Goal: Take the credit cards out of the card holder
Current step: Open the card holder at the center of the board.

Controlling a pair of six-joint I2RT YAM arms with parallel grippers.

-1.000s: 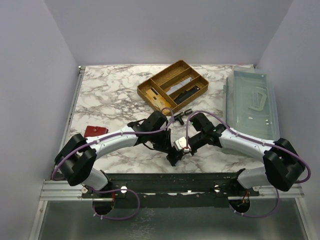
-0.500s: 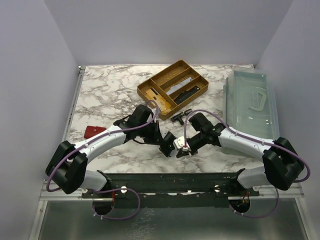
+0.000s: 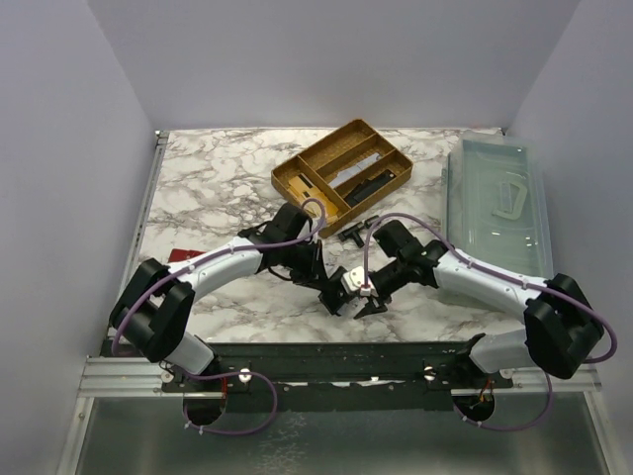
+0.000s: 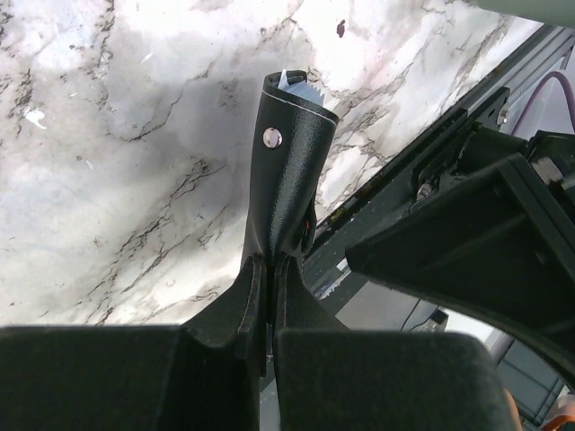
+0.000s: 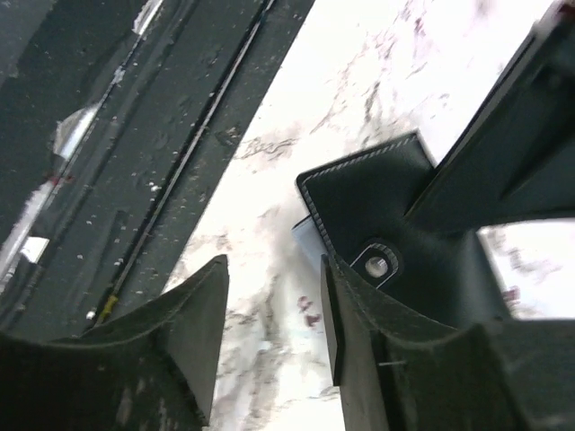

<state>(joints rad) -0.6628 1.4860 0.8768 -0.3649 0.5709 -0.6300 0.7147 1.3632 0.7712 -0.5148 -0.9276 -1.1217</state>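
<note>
Our left claw point(image 4: 267, 301) is clenched on the fold end of the black pebbled-leather card holder point(image 4: 289, 171). It holds the card holder clear of the white marble-patterned table point(image 3: 218, 188), with the metal snap facing the wrist camera. At the holder's far mouth a pale grey-blue sliver shows, which we take for the credit cards point(image 4: 295, 83), barely out of the pocket. Our right claw point(image 5: 269, 323) stands just beside that mouth with its jaws apart and nothing between them.

The risks as we judge them:
- The right claw may close on the leather lip together with the card. A pull would then drag the card holder out of the left claw's pinch.
- So little card shows that a shallow bite could slip off.
- The mouth hangs near the table's front edge, so a loosened card could drop onto the black rail point(image 5: 135, 135) below.
- The two claws are close enough to knock each other.

Further back sit a golden-brown wooden divided tray point(image 3: 341, 168), a clear plastic lidded box point(image 3: 499, 203) and a small red flat piece point(image 3: 186, 259). All are well apart from the work, and none stands in the way.
</note>
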